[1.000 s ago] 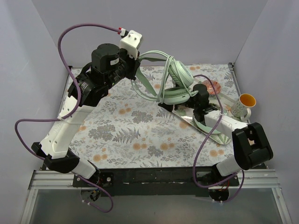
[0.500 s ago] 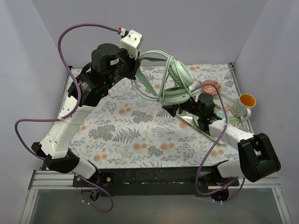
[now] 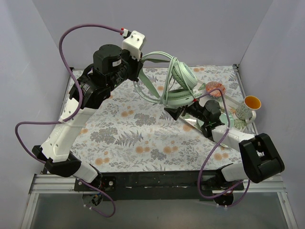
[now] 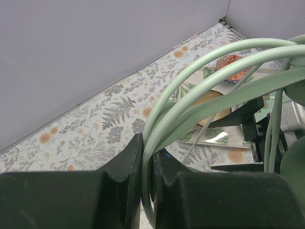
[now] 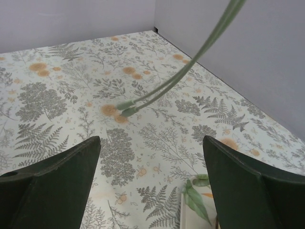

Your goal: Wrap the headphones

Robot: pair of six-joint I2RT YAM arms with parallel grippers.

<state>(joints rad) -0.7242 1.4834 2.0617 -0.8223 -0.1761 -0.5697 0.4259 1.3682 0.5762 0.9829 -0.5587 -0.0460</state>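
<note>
The pale mint-green headphones (image 3: pixel 182 76) hang in the air above the far middle of the table, ear cups stacked one above the other. My left gripper (image 3: pixel 141 61) is shut on their headband hoops (image 4: pixel 181 90), pinched between the fingers (image 4: pixel 128 162). The thin cable (image 3: pixel 148 90) droops in loops below my left gripper. In the right wrist view its two ends (image 5: pixel 125 108) dangle high above the cloth. My right gripper (image 3: pixel 174 112) is open and empty, low under the lower ear cup (image 3: pixel 179 99), jaws wide apart, with the cable ends ahead of it.
A rectangular leaf-print tray (image 3: pixel 191 125) lies under my right arm. A mug with an orange inside (image 3: pixel 249 107) and a small patterned bowl (image 3: pixel 215 89) stand at the far right. Grey walls close the back and sides of the floral tablecloth (image 3: pixel 133 129).
My right arm's wrist has shifted a little toward the near right and turned, with its open gripper still under the headphones. My left arm and the headphones have stayed still.
</note>
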